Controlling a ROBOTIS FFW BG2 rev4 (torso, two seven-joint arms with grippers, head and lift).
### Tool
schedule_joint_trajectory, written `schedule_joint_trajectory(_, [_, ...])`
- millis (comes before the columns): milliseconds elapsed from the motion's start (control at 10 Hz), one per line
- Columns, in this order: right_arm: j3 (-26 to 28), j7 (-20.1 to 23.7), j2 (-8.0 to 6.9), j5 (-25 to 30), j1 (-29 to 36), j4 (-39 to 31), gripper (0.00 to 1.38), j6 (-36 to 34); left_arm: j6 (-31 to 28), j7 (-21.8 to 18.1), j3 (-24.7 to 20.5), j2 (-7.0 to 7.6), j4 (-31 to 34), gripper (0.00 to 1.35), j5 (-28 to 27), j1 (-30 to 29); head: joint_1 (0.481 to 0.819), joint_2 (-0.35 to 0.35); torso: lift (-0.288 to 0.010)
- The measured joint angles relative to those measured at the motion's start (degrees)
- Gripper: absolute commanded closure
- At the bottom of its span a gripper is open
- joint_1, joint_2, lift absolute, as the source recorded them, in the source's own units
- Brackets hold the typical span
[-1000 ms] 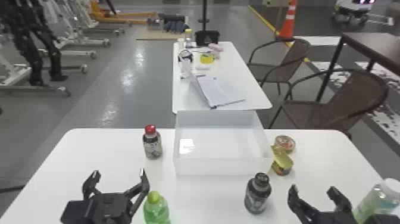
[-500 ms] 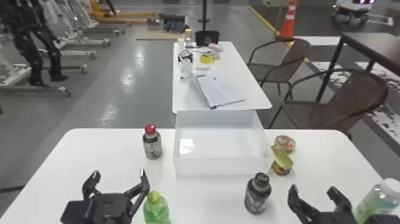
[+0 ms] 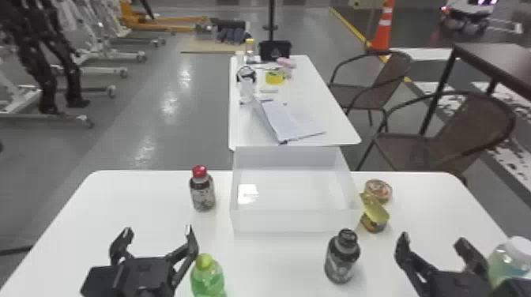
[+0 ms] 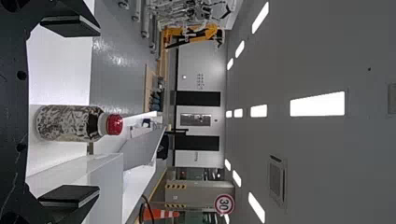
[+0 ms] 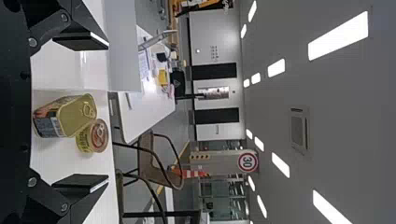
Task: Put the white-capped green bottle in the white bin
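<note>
While left pincer [image 3: 158, 231] stands spread at lower left of frame, right pincer [image 3: 432, 239] stands spread at lower right. White-capped green bottle [image 3: 501, 262]: lower right edge, beside right pincer. Dark-capped bottle [image 3: 340, 260]: lower right of centre. White bin [image 3: 292, 221]: mid-frame, on bench [image 3: 98, 209]. Red-capped bottle [image 3: 203, 194]: left of bin.

The white-capped green bottle [image 3: 503, 264], see-through and pale, stands cap-up near the right edge of the counter [image 3: 98, 213], its lower part hidden. The white bin [image 3: 292, 221], rectangular and open-topped with straight walls, sits level at the middle of the counter's far edge.
</note>
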State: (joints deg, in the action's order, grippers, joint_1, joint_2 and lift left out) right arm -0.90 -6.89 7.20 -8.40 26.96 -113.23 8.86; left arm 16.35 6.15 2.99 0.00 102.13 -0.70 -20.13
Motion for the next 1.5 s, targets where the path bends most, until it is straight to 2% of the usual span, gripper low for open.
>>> schedule_joint_trajectory(200, [1.6,-6.6,-0.06,1.4,0.8,-1.8,0.27,2.8,0.0,0.0,0.0,0.0,0.0,0.11,0.0,0.0,0.549,0.0,-0.1])
schedule_joint_trajectory(400, [3.8,-16.4,-0.45,2.0,2.6,-2.2,0.27,7.1,0.2,0.0,-0.1,0.0,0.0,0.11,0.0,0.0,0.549,0.0,-0.1])
schedule_joint_trajectory(600, [6.4,-20.5,-2.02,2.1,4.4,-0.2,0.28,11.8,0.3,0.0,-0.2,0.0,0.0,0.11,0.2,0.0,0.549,0.0,-0.1])
schedule_joint_trajectory(800, [7.6,-21.5,-3.55,0.9,5.5,4.2,0.28,15.7,0.5,0.0,-0.3,0.0,0.0,0.11,0.3,-0.1,0.549,0.0,-0.1])
schedule_joint_trajectory(1000, [7.7,-22.1,-3.97,-1.6,5.6,7.7,0.28,17.5,0.5,0.0,-0.2,0.0,-0.1,0.11,0.4,-0.1,0.549,0.0,-0.1])
schedule_joint_trajectory(1300, [7.7,-22.0,-3.26,-6.4,5.4,10.9,0.28,17.8,0.5,0.0,-0.2,0.0,-0.1,0.11,0.3,-0.1,0.549,0.0,-0.1])
schedule_joint_trajectory(1500, [7.5,-20.2,-1.71,-9.5,4.9,12.8,0.28,17.7,0.5,0.0,-0.3,0.0,-0.1,0.11,0.3,-0.2,0.549,0.0,-0.1])
